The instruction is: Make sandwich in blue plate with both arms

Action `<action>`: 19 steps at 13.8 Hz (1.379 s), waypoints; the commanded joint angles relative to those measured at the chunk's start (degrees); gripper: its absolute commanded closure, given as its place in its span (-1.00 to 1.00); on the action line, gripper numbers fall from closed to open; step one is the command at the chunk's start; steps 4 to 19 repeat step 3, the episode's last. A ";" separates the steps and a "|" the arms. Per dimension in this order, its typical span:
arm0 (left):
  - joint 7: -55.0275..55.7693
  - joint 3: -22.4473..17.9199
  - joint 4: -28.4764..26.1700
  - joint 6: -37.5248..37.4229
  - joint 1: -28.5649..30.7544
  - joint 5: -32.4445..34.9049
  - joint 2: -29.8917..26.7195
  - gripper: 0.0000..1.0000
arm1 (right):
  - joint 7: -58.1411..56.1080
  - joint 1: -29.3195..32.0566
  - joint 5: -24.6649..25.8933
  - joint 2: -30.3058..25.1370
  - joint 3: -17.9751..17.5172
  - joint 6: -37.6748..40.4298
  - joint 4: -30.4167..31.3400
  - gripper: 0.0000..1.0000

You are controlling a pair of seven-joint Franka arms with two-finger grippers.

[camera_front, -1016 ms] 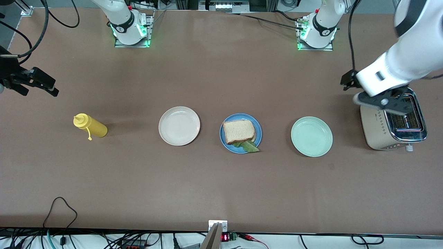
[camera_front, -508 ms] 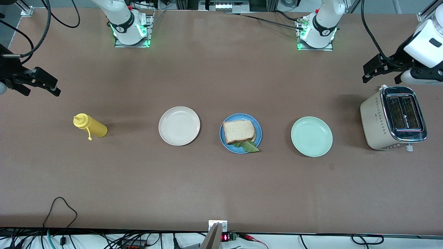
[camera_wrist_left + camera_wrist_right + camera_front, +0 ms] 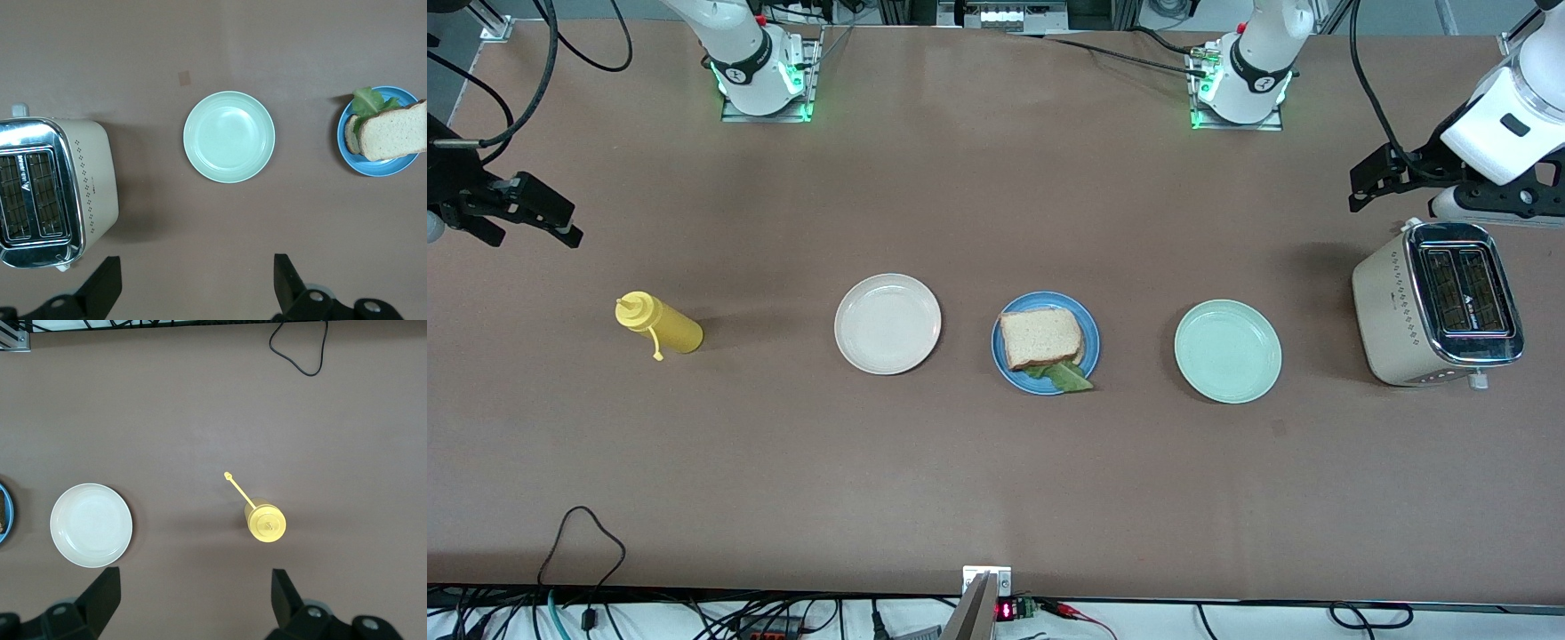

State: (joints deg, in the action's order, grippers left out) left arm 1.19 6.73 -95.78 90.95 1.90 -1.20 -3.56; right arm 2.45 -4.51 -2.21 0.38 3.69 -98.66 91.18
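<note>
The sandwich lies on the blue plate at mid-table: a bread slice on top and green lettuce sticking out toward the front camera. The left wrist view shows the sandwich and the blue plate too. My left gripper hangs open and empty over the table by the toaster, its fingers wide apart in its own view. My right gripper hangs open and empty over the right arm's end of the table, apart from everything.
A cream-white plate and a pale mint plate flank the blue one. A beige toaster stands at the left arm's end. A yellow squeeze bottle stands at the right arm's end. A black cable loops near the front edge.
The left arm has swung off the toaster's top toward its own end of the table, then edged slightly back. The right arm has barely moved. The sandwich is unchanged.
</note>
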 commanded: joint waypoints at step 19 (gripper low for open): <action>-1.63 -0.49 -0.28 -0.52 -0.40 0.49 -0.57 -1.00 | -0.52 0.20 -1.04 -0.29 -0.09 -0.31 0.22 -1.00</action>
